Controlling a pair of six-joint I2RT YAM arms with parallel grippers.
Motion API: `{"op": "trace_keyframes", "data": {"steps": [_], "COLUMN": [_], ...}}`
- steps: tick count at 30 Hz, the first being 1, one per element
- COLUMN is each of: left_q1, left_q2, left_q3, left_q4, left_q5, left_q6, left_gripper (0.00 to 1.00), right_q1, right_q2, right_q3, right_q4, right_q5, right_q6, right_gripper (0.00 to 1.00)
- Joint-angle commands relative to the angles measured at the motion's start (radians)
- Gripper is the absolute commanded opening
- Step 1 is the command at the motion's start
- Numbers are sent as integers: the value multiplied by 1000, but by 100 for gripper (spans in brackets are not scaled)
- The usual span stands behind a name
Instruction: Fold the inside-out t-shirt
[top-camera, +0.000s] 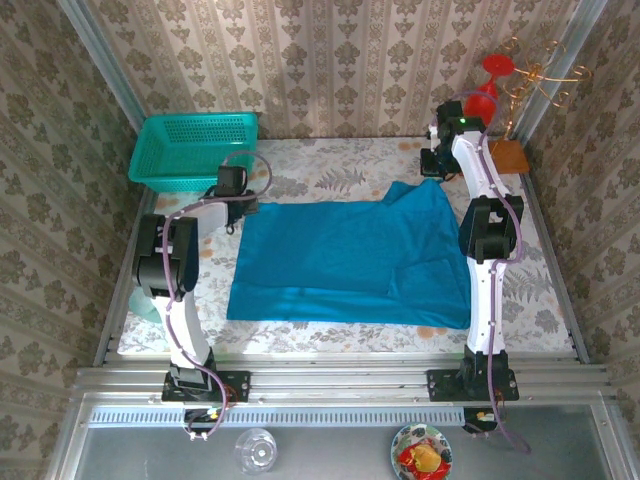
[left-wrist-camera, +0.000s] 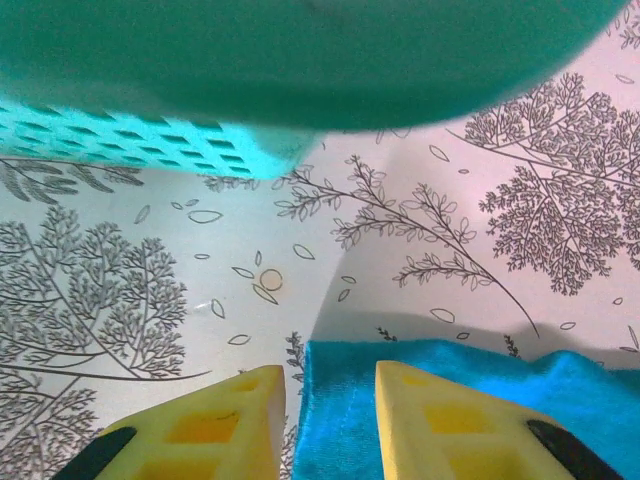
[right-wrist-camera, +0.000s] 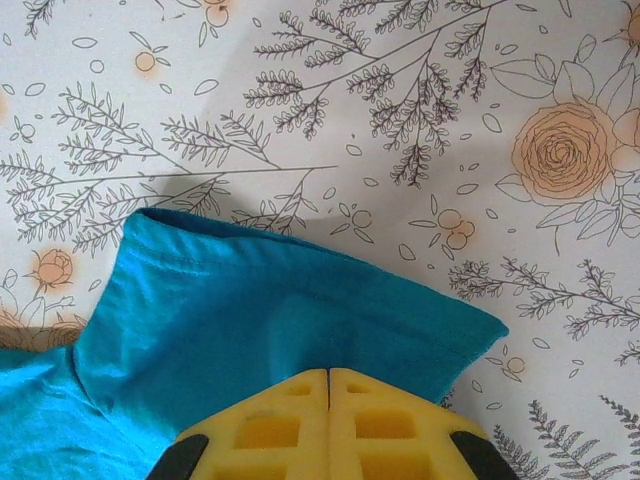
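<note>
The bench (top-camera: 330, 170), covered in a pale floral cloth, takes up the middle of the top view. On it, the inside-out t-shirt (top-camera: 340, 260) lies at the centre as a flat, roughly rectangular teal-blue sheet. No sleeves stick out at its sides. A lighter seam or edge crosses its lower right part, so some of the cloth may already be doubled over there, though I cannot tell for sure. Its upper right corner is drawn up and away from the rest, toward the upper right of the frame.

A teal mesh basket (top-camera: 195, 150) sits at the upper left, just beyond the shirt's upper left corner.

The left arm (top-camera: 175, 270) reaches to that upper left corner, and the right arm (top-camera: 485, 230) reaches to the raised upper right corner.

In the left wrist view, the left fingers (left-wrist-camera: 215, 425) stand apart at the bottom of the frame. The shirt's edge lies in the gap between them and is not pinched. In the right wrist view, the right fingers (right-wrist-camera: 290, 425) are pressed together on a corner flap of the shirt, and the fabric creases toward them.

As a judgement, the folding is at an early to middle stage. The garment is spread and squared, and one corner is in a grip ready to be carried over. The main folds that would make a compact bundle are not yet done.
</note>
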Motion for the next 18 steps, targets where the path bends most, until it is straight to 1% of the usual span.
{"op": "trace_keyframes", "data": {"steps": [1, 4, 12, 18], "left_q1": [12, 28, 30, 42], "left_q2": [15, 34, 59, 81], "left_q3": [2, 13, 12, 4], "left_q4": [65, 61, 59, 81], "left_q5": [19, 52, 69, 112], "left_q6": [-35, -78, -151, -192], "left_gripper": [32, 31, 30, 28], "right_q1": [7, 7, 7, 7], "right_q2": [-59, -65, -69, -72], "right_q3": [25, 25, 25, 25], "right_q4": [-49, -52, -55, -60], "right_q5": [24, 27, 26, 27], "right_q6": [-19, -21, -18, -16], "right_gripper": [0, 0, 0, 0]}}
